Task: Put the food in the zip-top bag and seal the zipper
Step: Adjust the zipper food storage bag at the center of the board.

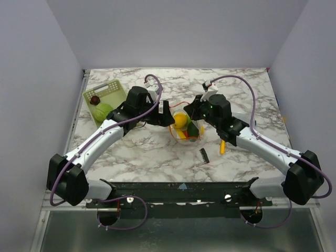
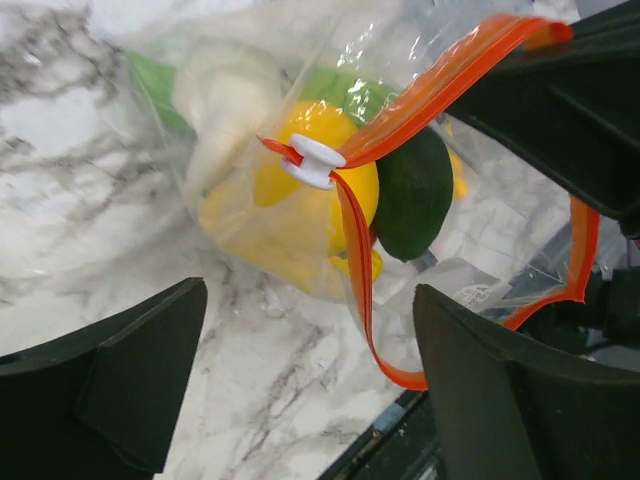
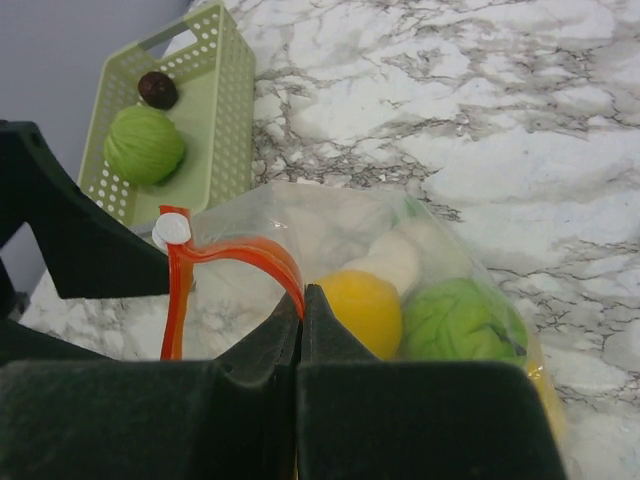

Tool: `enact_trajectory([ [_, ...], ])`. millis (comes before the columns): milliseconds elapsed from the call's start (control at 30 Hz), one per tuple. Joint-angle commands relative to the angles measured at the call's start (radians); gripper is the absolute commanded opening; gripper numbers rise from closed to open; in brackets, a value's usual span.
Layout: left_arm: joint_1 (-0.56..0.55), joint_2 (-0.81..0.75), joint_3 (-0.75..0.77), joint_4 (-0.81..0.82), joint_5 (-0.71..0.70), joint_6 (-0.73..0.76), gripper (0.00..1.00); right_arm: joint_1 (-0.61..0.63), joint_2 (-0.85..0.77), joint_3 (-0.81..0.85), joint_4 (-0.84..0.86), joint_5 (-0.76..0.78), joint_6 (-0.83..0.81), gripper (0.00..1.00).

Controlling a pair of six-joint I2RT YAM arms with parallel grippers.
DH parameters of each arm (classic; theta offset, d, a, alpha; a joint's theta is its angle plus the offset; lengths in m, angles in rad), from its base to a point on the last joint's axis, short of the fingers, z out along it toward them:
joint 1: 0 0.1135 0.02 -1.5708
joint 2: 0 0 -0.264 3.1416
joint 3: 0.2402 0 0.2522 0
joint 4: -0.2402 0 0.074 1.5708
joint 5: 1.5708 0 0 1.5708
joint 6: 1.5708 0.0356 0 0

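Marbled worktop (image 1: 157, 152), zip-top bag (image 1: 185, 128) of toy food (image 2: 300, 215) at centre: right tool (image 3: 302, 305) pinches the zipper (image 2: 420, 100), left tool (image 2: 310, 335) stands spread just short of the white slider (image 2: 312, 160), which may slip its closing fingers, leaving the mouth unsealed.

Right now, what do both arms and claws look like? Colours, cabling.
Left arm and right arm match: white links, with bulky black joint housings at shoulder and wrist. A purple cable loops loosely outside each arm, base to wrist. Left claw and right claw both have blocky matte-black fingers with no visible markings.
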Motion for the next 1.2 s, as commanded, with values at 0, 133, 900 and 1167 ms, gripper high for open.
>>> enact_trajectory([
  [0, -0.007, 0.037, -0.039, 0.116, 0.128, -0.126, 0.72, 0.005, 0.015, 0.045, -0.06, -0.061, -0.004, 0.01],
  [133, -0.007, 0.052, -0.02, 0.115, 0.127, -0.135, 0.3, 0.006, 0.03, 0.083, -0.095, -0.118, -0.029, 0.01],
  [900, 0.115, -0.188, -0.158, 0.086, -0.07, -0.474, 0.0, 0.087, 0.166, 0.282, -0.281, -0.125, -0.252, 0.01],
  [1167, 0.177, -0.19, -0.19, 0.157, 0.033, -0.563, 0.0, 0.098, 0.134, 0.283, -0.297, -0.275, -0.29, 0.01],
])
